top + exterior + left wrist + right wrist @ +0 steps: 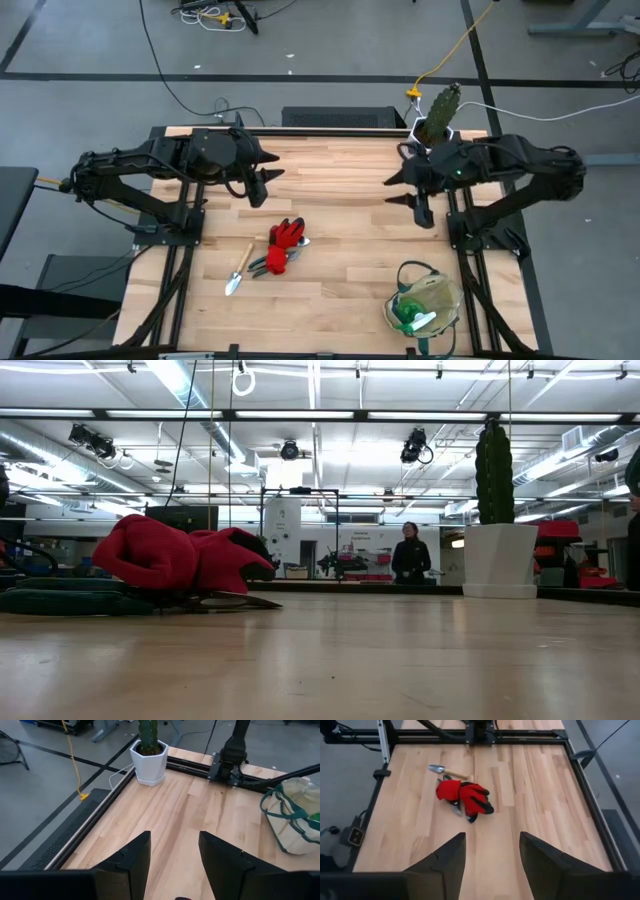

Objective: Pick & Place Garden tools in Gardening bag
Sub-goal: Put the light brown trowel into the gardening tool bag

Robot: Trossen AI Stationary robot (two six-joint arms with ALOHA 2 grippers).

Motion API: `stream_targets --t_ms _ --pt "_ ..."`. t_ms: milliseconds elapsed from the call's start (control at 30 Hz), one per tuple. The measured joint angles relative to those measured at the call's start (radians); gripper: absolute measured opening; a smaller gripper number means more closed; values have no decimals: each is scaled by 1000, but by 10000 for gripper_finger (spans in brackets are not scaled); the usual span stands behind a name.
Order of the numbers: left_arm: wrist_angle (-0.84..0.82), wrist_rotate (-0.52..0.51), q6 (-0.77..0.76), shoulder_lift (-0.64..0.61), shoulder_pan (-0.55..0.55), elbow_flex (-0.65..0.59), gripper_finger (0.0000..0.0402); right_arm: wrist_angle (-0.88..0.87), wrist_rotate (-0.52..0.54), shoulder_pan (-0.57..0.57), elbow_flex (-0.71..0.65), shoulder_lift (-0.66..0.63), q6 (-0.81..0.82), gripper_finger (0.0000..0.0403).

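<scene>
The red-and-black gloves (288, 235) lie in a heap at the table's middle, on top of the dark-handled pruners (266, 264). To their left, the wooden-handled trowel (238, 270) lies flat on the table. The beige gardening bag (425, 300) with green trim stands near the front right corner, and a green-and-white spray bottle (410, 318) is inside it. My left gripper (270, 170) hovers open above the table's far left part. My right gripper (392, 190) hovers open above the far right part. Nothing is between the fingers of either gripper (175, 865) (492, 865).
A green cactus (443, 105) in a white hexagonal pot (148, 762) stands at the far right corner. Black frame rails (592, 795) run along the table's edges. Bare wood (340, 215) lies between the two grippers. A person (410, 553) stands far off in the room.
</scene>
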Motion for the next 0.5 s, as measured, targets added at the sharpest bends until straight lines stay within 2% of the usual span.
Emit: stream_targets --t_ms 267,500 --pt "0 63 0 0 0 0 174 141 -91 -74 -113 -2 -20 186" --pt "0 81 32 0 0 0 174 289 -111 -79 -239 -9 -11 186"
